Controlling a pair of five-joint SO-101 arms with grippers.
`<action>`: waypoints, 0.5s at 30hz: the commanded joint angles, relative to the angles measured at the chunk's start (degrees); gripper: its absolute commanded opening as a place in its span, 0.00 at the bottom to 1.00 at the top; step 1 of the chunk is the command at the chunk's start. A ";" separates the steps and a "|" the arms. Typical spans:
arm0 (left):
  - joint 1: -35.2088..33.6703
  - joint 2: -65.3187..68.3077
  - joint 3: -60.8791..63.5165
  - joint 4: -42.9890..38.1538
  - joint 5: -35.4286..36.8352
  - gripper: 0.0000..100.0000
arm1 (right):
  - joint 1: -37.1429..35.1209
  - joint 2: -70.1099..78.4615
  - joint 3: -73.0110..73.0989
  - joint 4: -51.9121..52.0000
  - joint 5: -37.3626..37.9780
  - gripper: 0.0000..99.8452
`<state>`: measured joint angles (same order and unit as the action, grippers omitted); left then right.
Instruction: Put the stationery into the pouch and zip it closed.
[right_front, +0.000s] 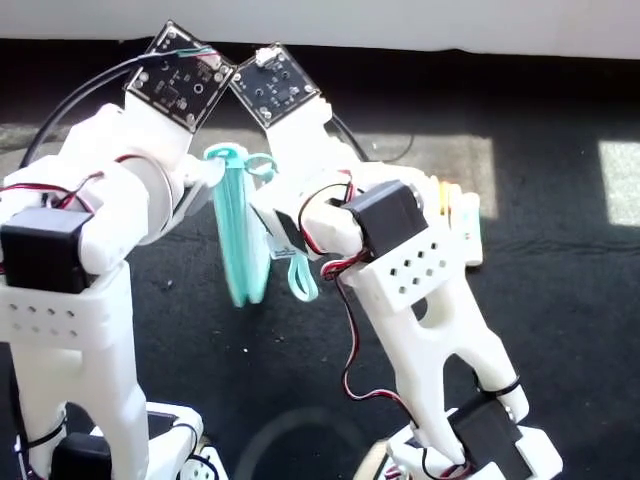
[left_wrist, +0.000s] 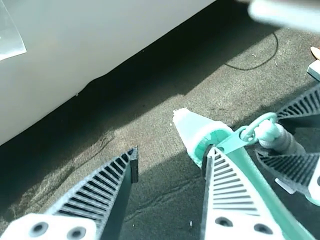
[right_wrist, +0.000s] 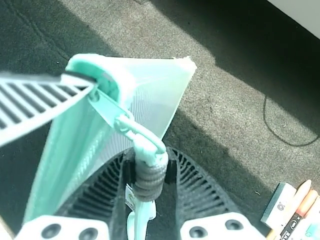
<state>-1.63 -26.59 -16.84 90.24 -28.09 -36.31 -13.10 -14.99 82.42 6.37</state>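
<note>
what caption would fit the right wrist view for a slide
Right pincer shut on the zipper pull of the mint pouch, stationery lying on the dark mat nearby

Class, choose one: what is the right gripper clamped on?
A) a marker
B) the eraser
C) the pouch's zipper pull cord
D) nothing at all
C: the right gripper is shut on the zipper pull cord of the teal pouch.
</note>
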 joint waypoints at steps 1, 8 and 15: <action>1.80 0.57 -0.75 -2.90 -0.44 0.22 | -0.04 0.04 0.13 0.13 0.53 0.01; 5.05 4.00 -0.48 -2.37 -0.62 0.22 | -0.04 -0.57 5.76 -0.22 0.53 0.01; 4.00 4.26 -0.84 -0.26 -0.35 0.00 | 2.07 -0.75 7.60 -0.22 0.53 0.01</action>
<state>2.68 -22.20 -16.84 89.10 -28.26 -36.22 -13.36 -8.31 81.80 6.37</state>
